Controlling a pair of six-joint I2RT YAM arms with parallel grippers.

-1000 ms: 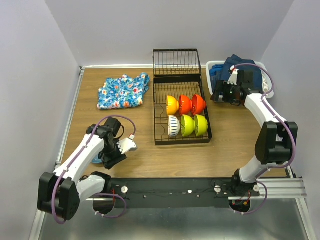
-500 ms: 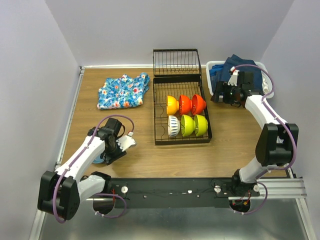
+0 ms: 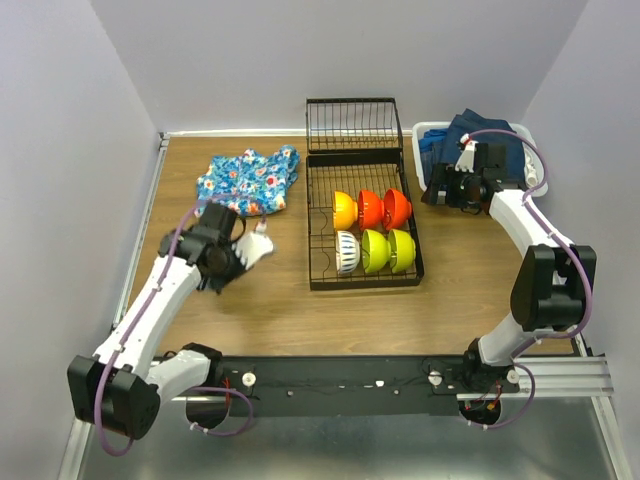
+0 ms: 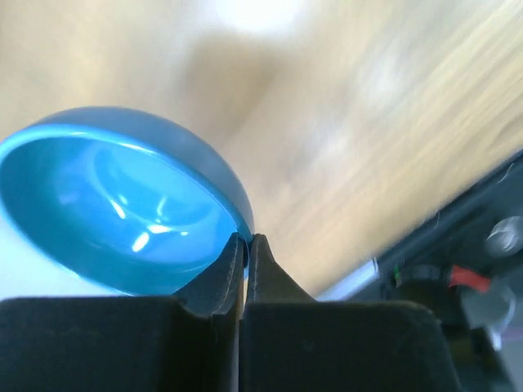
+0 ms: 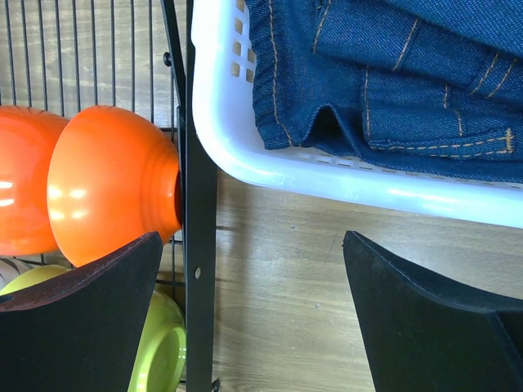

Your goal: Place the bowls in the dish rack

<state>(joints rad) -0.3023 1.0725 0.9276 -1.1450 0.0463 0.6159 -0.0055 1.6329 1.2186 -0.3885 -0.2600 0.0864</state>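
Left gripper [image 4: 243,245] is clamped on the rim of the blue bowl [image 4: 114,204], well left of the dish rack [image 3: 316,225]. Right gripper [image 5: 252,245] stands wide and empty at the rack's far right corner. Six bowls [image 3: 371,209] sit inside.

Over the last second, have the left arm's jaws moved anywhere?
Yes. In the top view the left jaws, shut on the blue bowl, have swung away from the base rail, up toward the floral cloth.
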